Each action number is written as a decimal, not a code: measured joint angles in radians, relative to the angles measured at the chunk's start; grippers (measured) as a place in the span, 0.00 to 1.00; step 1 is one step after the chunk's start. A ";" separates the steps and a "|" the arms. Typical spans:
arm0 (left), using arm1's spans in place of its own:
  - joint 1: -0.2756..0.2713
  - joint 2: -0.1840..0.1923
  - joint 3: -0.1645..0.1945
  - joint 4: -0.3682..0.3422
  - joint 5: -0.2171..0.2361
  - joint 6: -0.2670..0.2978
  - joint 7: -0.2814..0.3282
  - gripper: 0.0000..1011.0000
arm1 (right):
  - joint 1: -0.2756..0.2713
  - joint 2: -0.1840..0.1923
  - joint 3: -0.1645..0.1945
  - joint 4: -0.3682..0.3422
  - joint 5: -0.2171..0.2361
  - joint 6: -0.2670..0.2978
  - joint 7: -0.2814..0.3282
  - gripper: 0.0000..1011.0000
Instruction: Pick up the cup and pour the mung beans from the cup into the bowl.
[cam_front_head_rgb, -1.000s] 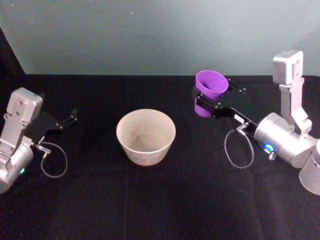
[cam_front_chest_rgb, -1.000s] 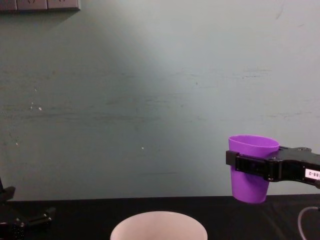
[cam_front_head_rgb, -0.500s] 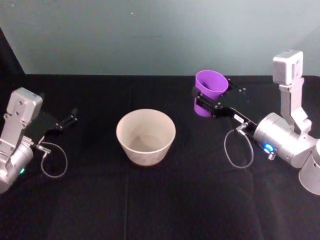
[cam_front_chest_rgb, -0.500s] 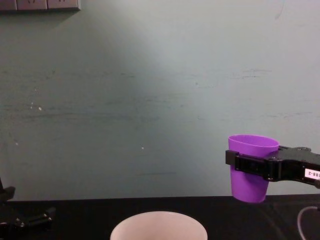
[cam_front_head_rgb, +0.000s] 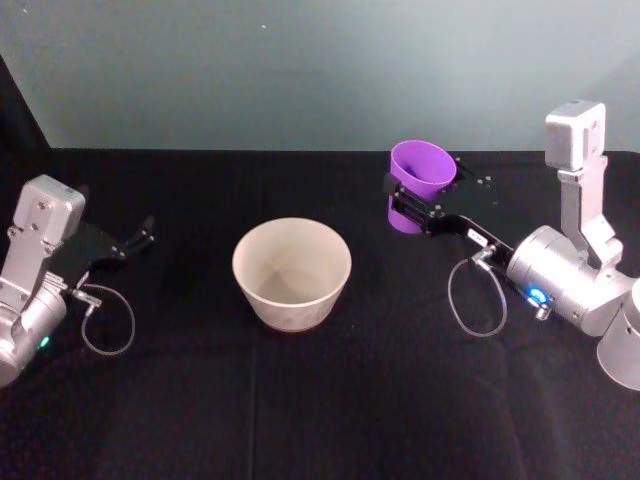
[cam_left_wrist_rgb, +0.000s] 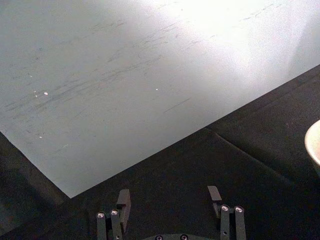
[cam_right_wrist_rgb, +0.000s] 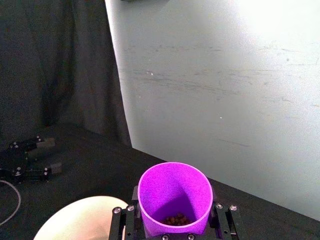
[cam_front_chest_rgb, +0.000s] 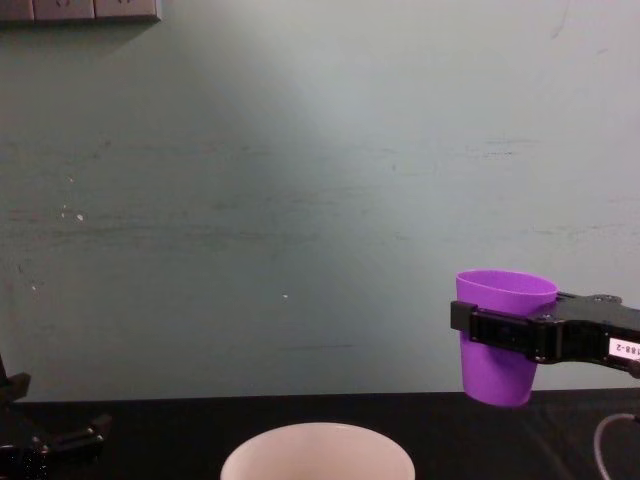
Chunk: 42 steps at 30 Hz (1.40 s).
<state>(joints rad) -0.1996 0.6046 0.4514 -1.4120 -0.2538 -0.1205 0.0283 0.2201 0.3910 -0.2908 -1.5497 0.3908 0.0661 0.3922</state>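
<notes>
Purple cup (cam_front_head_rgb: 420, 168), beans (cam_right_wrist_rgb: 175, 219) inside, clamped in right pincer (cam_front_head_rgb: 422, 200); white bowl (cam_front_head_rgb: 290, 300) empty; left pincer (cam_left_wrist_rgb: 169, 195) agape, aside

A plain wall (cam_front_chest_rgb: 300, 150) of pale grey-green stands behind the tabletop (cam_front_head_rgb: 300, 420) and meets its far edge in a straight line. The paint carries faint horizontal scuffs and a few small white specks. A black cloth (cam_front_head_rgb: 180, 410) covers the tabletop, with soft fold lines running from the far edge toward the near one. Beyond the far left corner a dark curtain (cam_right_wrist_rgb: 55, 65) hangs against the wall. A row of grey wall plates (cam_front_chest_rgb: 80, 9) sits high on the wall. Light washes part of the wall almost white.
</notes>
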 joint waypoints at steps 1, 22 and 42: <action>0.000 0.000 0.000 0.000 0.000 0.000 0.000 0.99 | 0.000 0.000 0.000 0.000 0.000 0.000 0.000 0.72; 0.000 0.000 0.000 0.000 0.000 0.000 0.000 0.99 | 0.000 0.000 0.000 0.000 0.000 -0.001 0.000 0.72; 0.000 0.000 0.000 0.000 0.000 0.000 0.000 0.99 | 0.000 0.000 0.000 0.000 0.000 -0.001 0.000 0.72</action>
<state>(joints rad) -0.1995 0.6047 0.4514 -1.4120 -0.2538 -0.1205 0.0283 0.2201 0.3909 -0.2908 -1.5494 0.3906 0.0652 0.3926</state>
